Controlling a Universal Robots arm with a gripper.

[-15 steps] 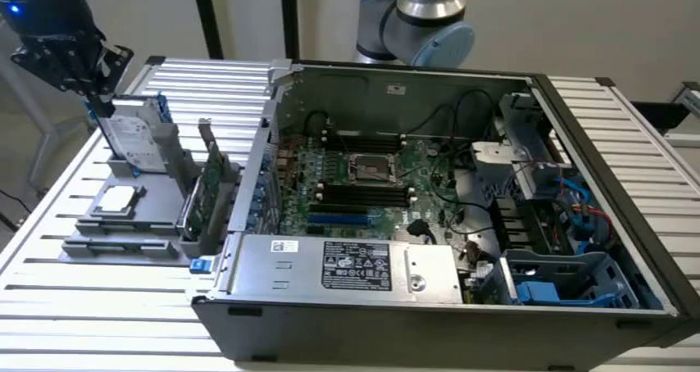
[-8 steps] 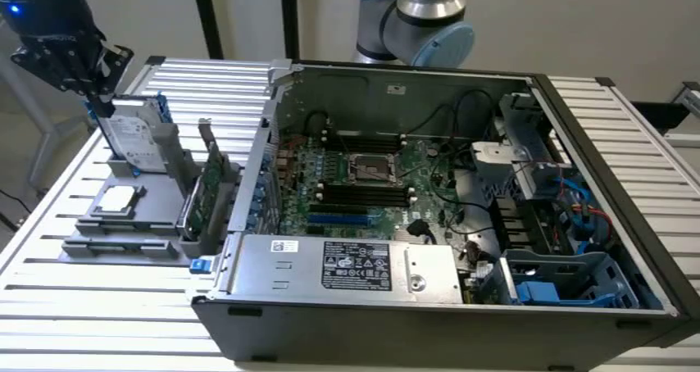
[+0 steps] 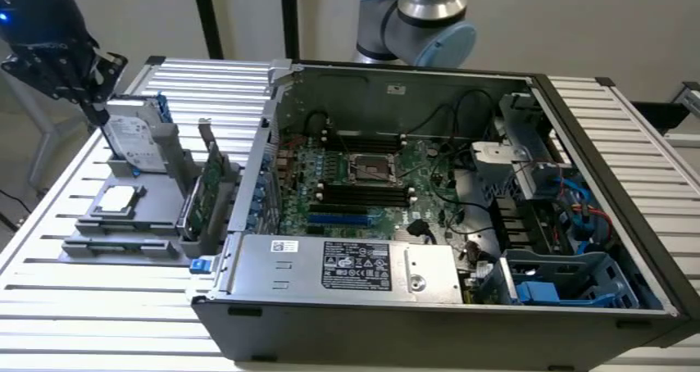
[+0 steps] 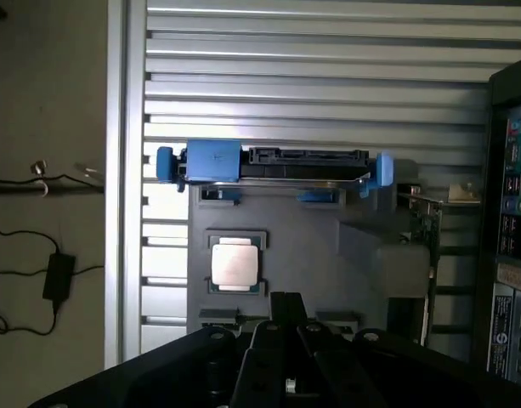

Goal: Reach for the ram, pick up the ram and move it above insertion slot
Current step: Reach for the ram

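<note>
- The gripper (image 3: pixel 94 103) hangs high over the gray holder (image 3: pixel 153 212) at the exterior view's left, and its dark fingers point down
- In the wrist view the gripper (image 4: pixel 285 304) has both fingers pressed together, with nothing between them; it carries nothing
- The ram (image 3: pixel 118 242) seems to be the long narrow stick that lies in the front groove of the holder, on the near side of the processor (image 3: pixel 118 200); its colour I cannot tell
- In the wrist view the fingertips are over this front edge of the holder (image 4: pixel 328 255), just beside the processor (image 4: pixel 235 262), and they cover the middle of the groove
- The hard drive (image 3: pixel 134 138) stands on its edge at the back of the holder; in the wrist view the hard drive (image 4: pixel 307 160) shows its black connector side with blue clips at both ends
- The green expansion card (image 3: pixel 206 183) stands upright at the side of the holder nearest to the open computer case (image 3: pixel 438 315)
- The insertion slot (image 3: pixel 352 193) is one of several parallel black strips on the motherboard (image 3: pixel 427 163) inside the case, well apart from the gripper
- Holder and case both stand on the slatted metal table (image 3: pixel 65 306)
</note>
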